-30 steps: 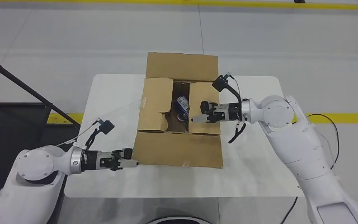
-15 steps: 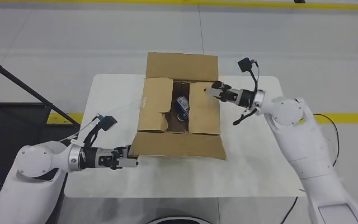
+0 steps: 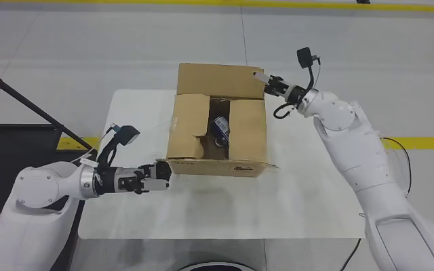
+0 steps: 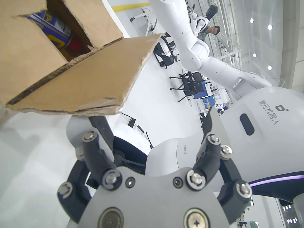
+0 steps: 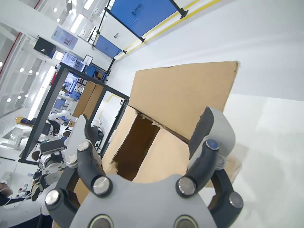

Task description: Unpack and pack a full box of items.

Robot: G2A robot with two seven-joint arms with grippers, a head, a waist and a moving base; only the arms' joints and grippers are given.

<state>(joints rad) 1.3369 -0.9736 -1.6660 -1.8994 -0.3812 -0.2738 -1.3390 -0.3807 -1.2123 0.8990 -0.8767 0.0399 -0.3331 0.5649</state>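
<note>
at box (image 3: 247,132) front corner | left gripper (image 3: 163,177) agape, empty | right gripper (image 3: 262,78) agape by rear flap (image 3: 217,80) | can (image 4: 55,30) inside

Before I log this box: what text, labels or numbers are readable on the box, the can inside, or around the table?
Cardboard box, near side: small dark print, too small to read.
Blue can inside the box: yellow and blue label, lettering partly hidden by the flaps, not readable.
Blue panel in the background: small white mark, too blurred to read.
Nothing legible enough to quote.
</note>
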